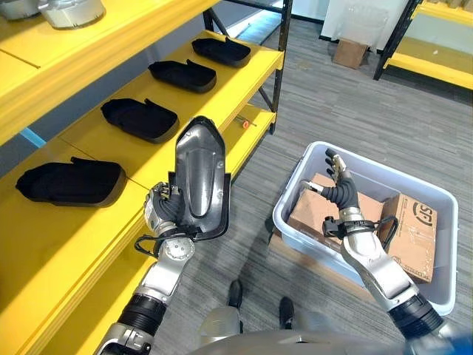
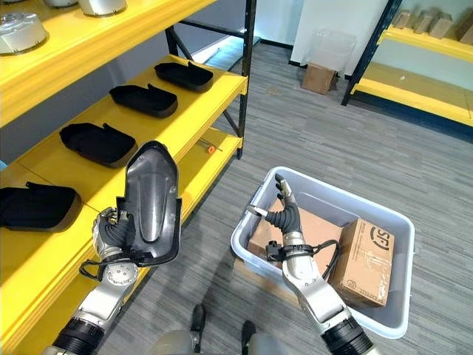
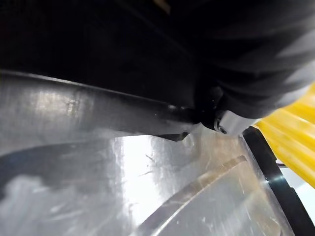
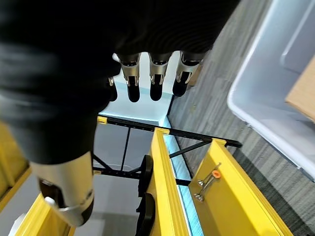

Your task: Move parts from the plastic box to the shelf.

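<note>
Yellow shelf (image 1: 244, 140) at the left, plastic box (image 1: 295, 194) on the grey floor at the right.
Left hand (image 1: 164, 211) has its fingers curled round a dark part (image 1: 198, 177), upright just off the shelf edge; right hand (image 1: 338, 177) hovers above the box, fingers straight, holding nothing.

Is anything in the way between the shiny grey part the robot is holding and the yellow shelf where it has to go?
Nothing visible blocks it. The left robot hand holds the grey part upright right at the edge of the yellow shelf. Four black parts already lie along that shelf, but there is bare yellow space between them and in front of the nearest one.
</note>
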